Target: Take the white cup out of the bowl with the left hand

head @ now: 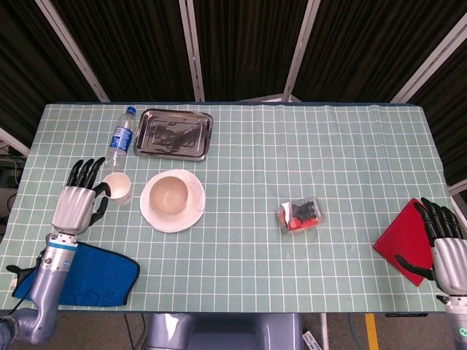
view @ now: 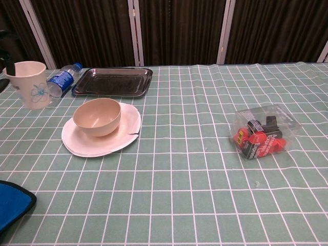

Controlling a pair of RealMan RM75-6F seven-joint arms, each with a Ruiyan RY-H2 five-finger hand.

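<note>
Dark curtained backdrop behind a tabletop (head: 241,146) covered in a pale green checked cloth. The left hand (head: 75,204) sits out at the left side with the white paper cup with a blue flower print (head: 117,187) pinched at its rim by the dark fingers (head: 100,191), upright, clear of the beige bowl (head: 172,192) and just left of it. The bowl sits empty on a white round plate (head: 191,217). Behind them there's a metal rectangular tray (head: 174,134) and a clear plastic water bottle with a blue label (head: 120,138) lying on its side. A clear plastic box of red and black bits (head: 300,214) is mid-table. The right hand (head: 446,251) rests over a red cloth (head: 405,237) at the right edge, fingers apart, holding nothing. A blue cloth (head: 95,271) lies at the near left.
</note>
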